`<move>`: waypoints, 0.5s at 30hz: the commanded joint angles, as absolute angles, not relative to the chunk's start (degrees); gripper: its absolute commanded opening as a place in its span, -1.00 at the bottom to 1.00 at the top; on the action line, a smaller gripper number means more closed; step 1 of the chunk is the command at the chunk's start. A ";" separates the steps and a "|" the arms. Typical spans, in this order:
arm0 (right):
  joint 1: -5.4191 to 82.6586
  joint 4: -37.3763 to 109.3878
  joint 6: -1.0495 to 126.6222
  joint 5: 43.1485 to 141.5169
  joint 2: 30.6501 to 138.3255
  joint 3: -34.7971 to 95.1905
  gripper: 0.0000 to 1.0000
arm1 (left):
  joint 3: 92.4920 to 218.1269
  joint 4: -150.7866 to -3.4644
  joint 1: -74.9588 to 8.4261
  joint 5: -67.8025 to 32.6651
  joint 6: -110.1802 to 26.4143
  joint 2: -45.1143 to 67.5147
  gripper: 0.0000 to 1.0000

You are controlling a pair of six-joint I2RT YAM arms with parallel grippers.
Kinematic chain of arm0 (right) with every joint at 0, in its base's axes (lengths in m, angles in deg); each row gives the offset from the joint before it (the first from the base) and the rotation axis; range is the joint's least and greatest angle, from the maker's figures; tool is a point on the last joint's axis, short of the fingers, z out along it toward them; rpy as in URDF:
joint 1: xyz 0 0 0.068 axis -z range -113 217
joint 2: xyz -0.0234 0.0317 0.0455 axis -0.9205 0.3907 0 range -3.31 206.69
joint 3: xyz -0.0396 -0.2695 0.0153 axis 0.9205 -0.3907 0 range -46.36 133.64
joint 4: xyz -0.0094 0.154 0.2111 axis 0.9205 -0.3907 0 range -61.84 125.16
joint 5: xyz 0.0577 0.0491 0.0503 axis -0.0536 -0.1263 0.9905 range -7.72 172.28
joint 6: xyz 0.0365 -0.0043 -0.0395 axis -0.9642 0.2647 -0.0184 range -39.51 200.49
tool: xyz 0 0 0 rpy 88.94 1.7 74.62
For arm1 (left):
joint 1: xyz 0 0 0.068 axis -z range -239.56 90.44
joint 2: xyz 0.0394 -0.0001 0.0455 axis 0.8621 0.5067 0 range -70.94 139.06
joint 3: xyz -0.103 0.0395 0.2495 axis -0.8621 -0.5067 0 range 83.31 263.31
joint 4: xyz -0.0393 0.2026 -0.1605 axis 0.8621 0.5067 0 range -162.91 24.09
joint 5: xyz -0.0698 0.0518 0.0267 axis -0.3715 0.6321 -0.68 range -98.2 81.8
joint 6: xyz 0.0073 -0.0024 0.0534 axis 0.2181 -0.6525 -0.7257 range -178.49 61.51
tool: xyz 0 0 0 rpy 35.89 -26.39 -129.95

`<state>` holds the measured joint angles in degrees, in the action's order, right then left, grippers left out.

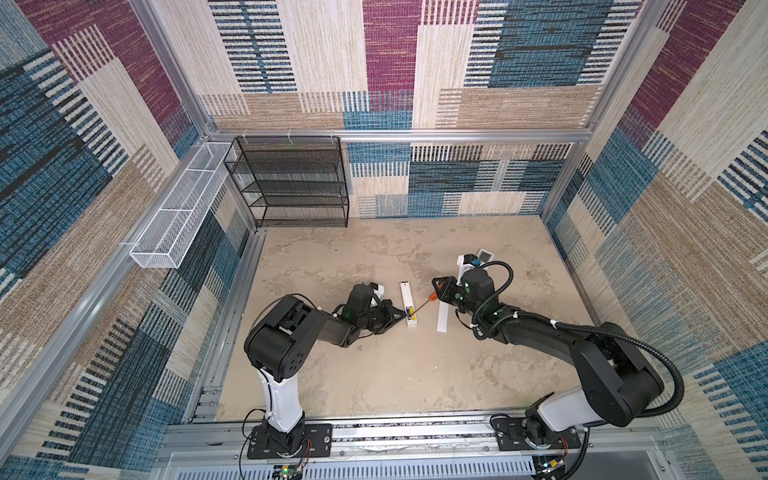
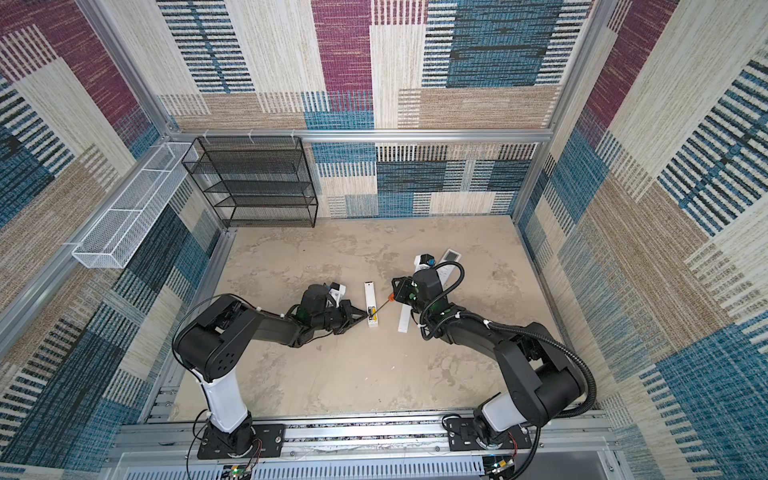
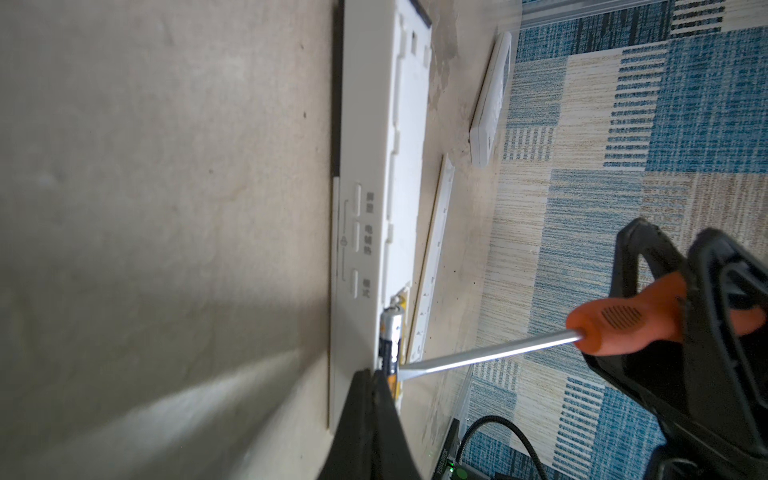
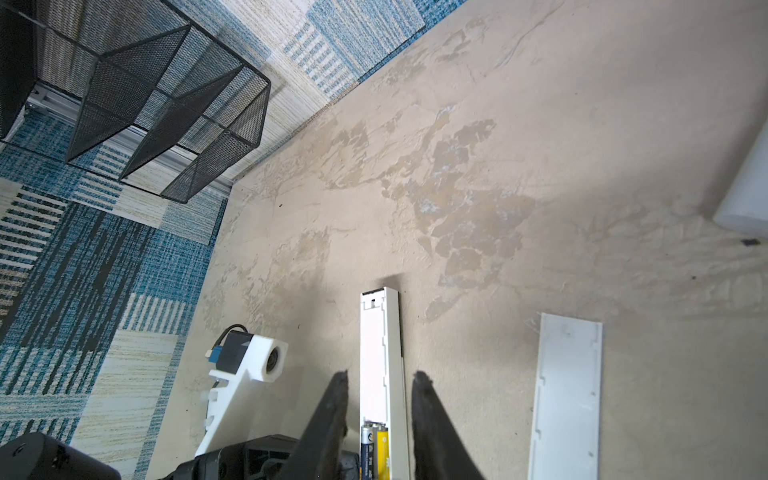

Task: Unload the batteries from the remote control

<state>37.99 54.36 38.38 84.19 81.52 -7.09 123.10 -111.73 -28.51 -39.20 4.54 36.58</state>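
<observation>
My left claw [image 1: 400, 319] is shut on nothing, tip against the remote control [image 1: 406, 296] to pin it on the worktop [image 1: 374, 374]. The right claw [image 1: 439, 289] grips the screwdriver [image 3: 478, 353] by its orange handle, blade angled in as a lever (my guess) at the batteries [image 3: 392, 338], seated in the open bay just ahead of the left claw's tip; the cover [image 1: 442, 320] lies beside the right claw

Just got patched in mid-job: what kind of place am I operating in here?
Probably a robot test cell, not a home: an aluminium frame boxes in the table, carpet-print panels line the walls, and the left arm and right arm are bolted to a front rail.
</observation>
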 commanded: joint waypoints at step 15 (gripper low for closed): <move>38.36 54.49 37.33 84.77 82.73 -4.95 -1.00 | 121.75 -111.80 -28.36 -39.32 5.67 37.20 -1.00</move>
<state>38.27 53.83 38.33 84.26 82.66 -5.69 121.98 -113.64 -28.51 -39.68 5.02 36.71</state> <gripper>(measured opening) 0.275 0.059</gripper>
